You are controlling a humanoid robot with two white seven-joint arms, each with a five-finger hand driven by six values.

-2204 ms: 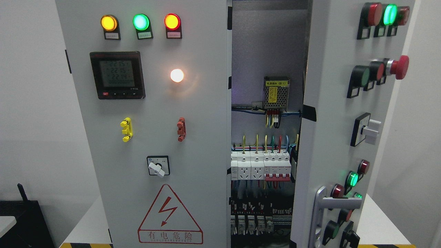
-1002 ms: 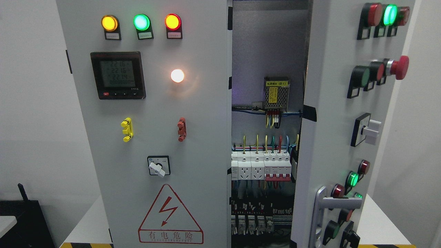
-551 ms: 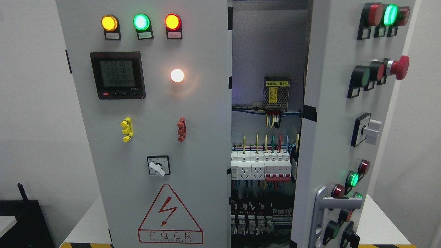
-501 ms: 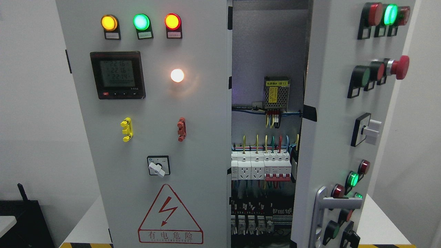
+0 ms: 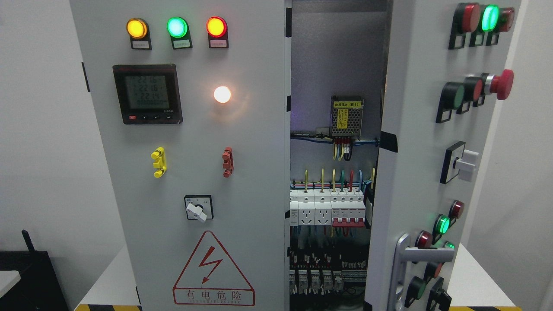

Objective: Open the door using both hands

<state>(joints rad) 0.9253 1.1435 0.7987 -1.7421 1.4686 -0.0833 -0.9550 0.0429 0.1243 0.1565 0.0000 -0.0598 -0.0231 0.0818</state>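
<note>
A grey electrical cabinet fills the head view. Its right door (image 5: 414,172) stands swung open toward me, edge-on, carrying push buttons and a silver lever handle (image 5: 408,259) near its bottom. The left panel (image 5: 194,129) faces me with three lit lamps, a digital meter (image 5: 147,94) and a red warning triangle (image 5: 213,270). Between them the cabinet's inside (image 5: 332,172) shows, with a power supply (image 5: 347,115), coloured wires and rows of breakers (image 5: 328,209). Neither of my hands nor arms is in the picture.
The cabinet stands on a white table (image 5: 475,276) with yellow-black hazard tape (image 5: 108,307) along its front edge. A black object (image 5: 30,276) sits at the lower left. White walls lie on both sides. A red mushroom button (image 5: 501,84) sticks out from the open door.
</note>
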